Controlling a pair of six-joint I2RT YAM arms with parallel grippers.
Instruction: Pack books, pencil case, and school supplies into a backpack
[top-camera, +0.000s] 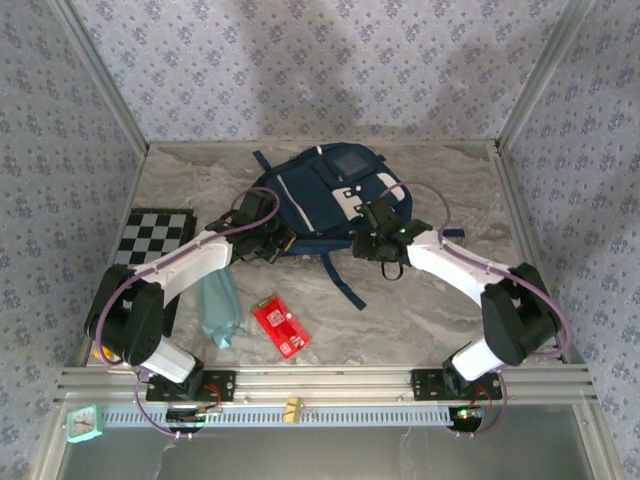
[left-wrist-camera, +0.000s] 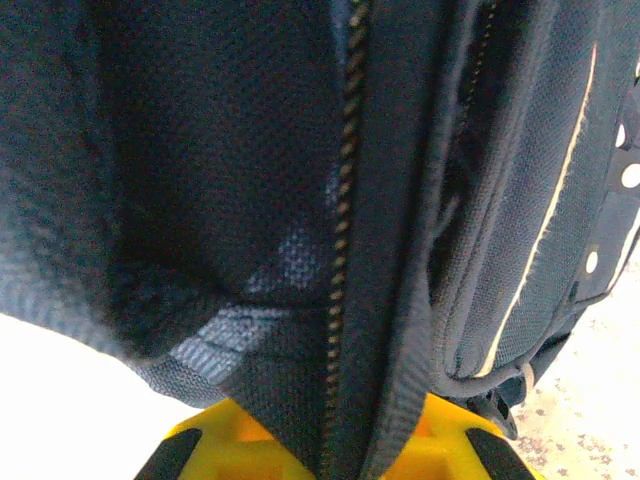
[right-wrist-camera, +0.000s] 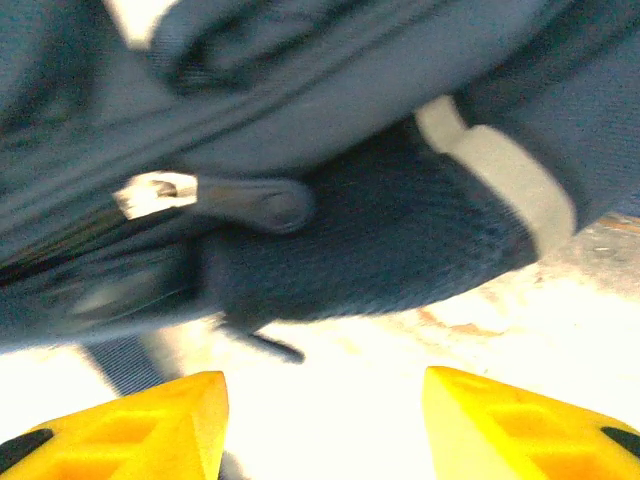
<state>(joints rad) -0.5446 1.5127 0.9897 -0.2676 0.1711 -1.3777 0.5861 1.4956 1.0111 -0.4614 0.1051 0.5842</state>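
The backpack (top-camera: 320, 195) lies on the table (top-camera: 440, 300), behind its middle. 1 strap (top-camera: 342, 275) trails from it toward the near edge. The left gripper (top-camera: 272, 240) sits at the backpack's near left edge, with the fabric running down between its fingers (seen close in the left wrist view). The right gripper (top-camera: 378, 243) sits at the near right edge, its 2 fingers apart just before the bag. The pencil case (top-camera: 217, 305) lies near left, partly under the left arm. The school supplies (top-camera: 280, 326) lie just right of it. A flat board (top-camera: 155, 232) lies at the table's left edge, behind the pencil case.
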